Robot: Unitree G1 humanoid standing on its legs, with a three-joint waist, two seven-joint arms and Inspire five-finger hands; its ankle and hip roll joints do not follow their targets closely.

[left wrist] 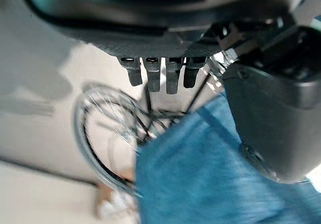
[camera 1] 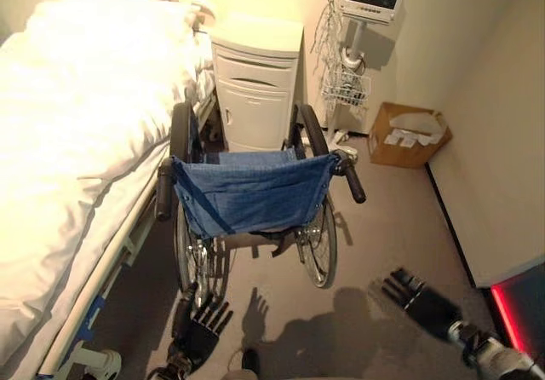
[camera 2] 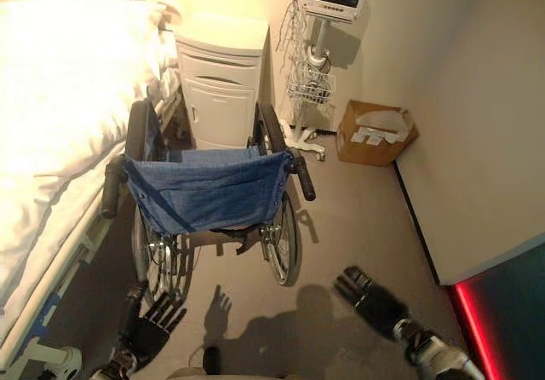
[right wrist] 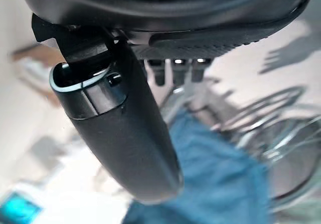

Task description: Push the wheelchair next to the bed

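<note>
The wheelchair (camera 1: pixel 251 197) stands on the floor (camera 1: pixel 383 235) with its blue cloth back toward the robot; its one side is just beside the bed (camera 1: pixel 77 141), and a white cabinet (camera 1: pixel 255 82) stands in front of it; so it looks like the chair is already next to the bed, or very close to it. The left hand (camera 1: pixel 203 327) is at about handle height behind the chair, near it but not touching; its fingers (left wrist: pixel 150 76) are straight and hold nothing. The right hand (camera 1: pixel 419 300) is out over the bare floor, well apart from the chair; its fingers look straight and it holds nothing too. The two black push handles (camera 1: pixel 353 182) are free. I think the pushing step is about done, or paused; if the chair must go closer, both hands need to reach forward, take the handles, and push gently so the wheel does not bump the bed frame or the cabinet. A brown box (camera 1: pixel 409 135) sits by the wall.
</note>
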